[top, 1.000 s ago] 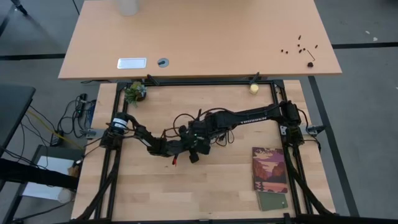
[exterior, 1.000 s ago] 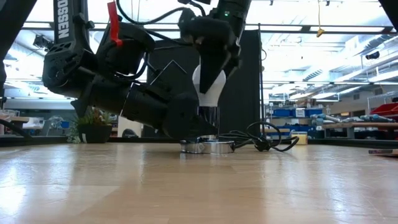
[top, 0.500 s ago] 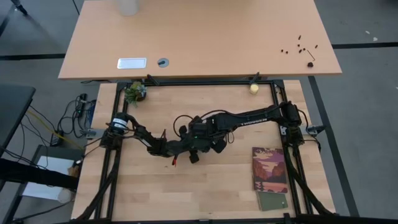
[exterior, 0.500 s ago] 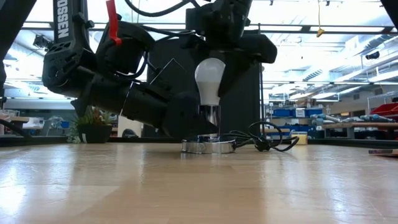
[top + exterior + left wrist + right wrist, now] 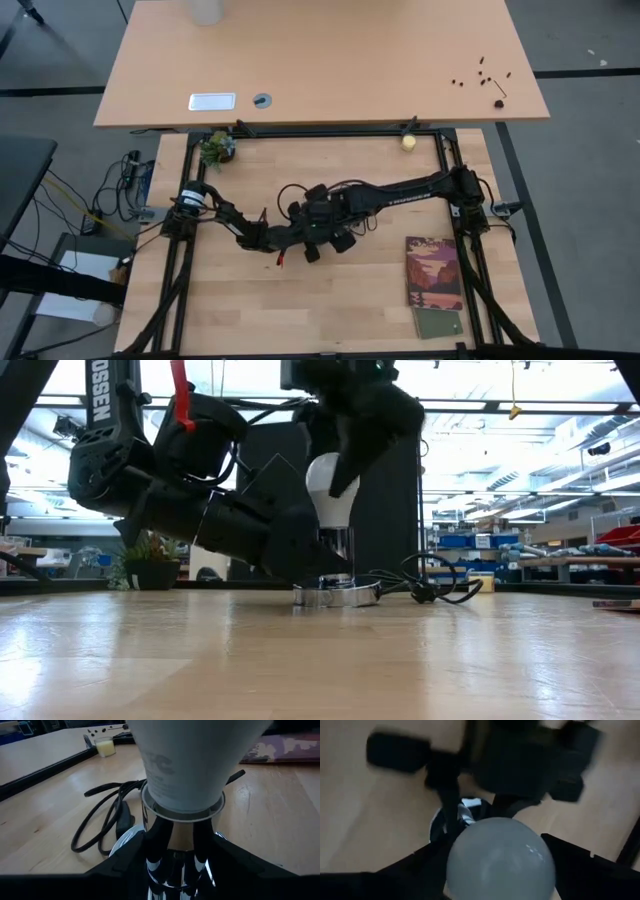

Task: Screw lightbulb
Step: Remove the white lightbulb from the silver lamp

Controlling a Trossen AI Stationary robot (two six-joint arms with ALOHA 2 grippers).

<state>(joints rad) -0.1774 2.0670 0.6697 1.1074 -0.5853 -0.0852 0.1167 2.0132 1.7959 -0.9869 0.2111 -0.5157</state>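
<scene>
The white lightbulb (image 5: 330, 490) stands upright with its base in the chrome socket (image 5: 337, 552), whose round disc (image 5: 335, 596) rests on the table. My left gripper (image 5: 177, 855) reaches in low from the table's left and is shut on the socket's stem. My right gripper (image 5: 495, 852) hangs above the bulb (image 5: 500, 862), pointing steeply down and open. Its fingers (image 5: 420, 865) stand on either side of the globe, and one finger (image 5: 352, 455) crosses in front of the bulb's top in the low view. In the high view both grippers meet mid-table (image 5: 315, 228). My left gripper pinches the socket's chrome stem (image 5: 176, 837) between its two fingers (image 5: 137, 852), just below the bulb's collar. The fingers come nearly level from the table's left. The socket stands upright, its disc on the table.
The socket's black cord (image 5: 430, 585) loops on the table behind and to the right of it. A booklet (image 5: 433, 270) and a green card (image 5: 438, 323) lie near the right front. A yellowish candle in a glass and a small plant (image 5: 216, 148) sit at the far edge.
My right gripper has rolled about its own axis above the bulb and shifted slightly toward the table's left. The bulb stays upright in the socket.
</scene>
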